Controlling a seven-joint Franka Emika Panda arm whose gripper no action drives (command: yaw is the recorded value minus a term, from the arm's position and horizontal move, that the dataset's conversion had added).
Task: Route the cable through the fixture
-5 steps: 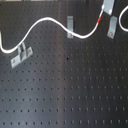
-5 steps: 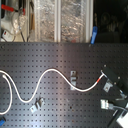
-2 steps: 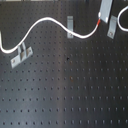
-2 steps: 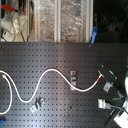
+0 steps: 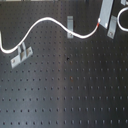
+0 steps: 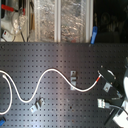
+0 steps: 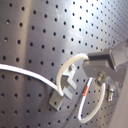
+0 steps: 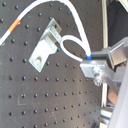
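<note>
The long thin white cable [image 5: 45, 22] lies in waves across the black perforated metal board [image 5: 70, 90], running from the board's edge at the first exterior view's left, past a small grey metal bracket [image 5: 21, 55], over the lower end of an upright grey clip [image 5: 71, 26] mid-board, toward the first exterior view's top right corner. Its short red band [image 6: 98, 79] sits partway along. There the cable loops back beside a third grey bracket [image 8: 44, 44], and the metal gripper [image 8: 92, 64] has its fingers pinched on the cable
</note>
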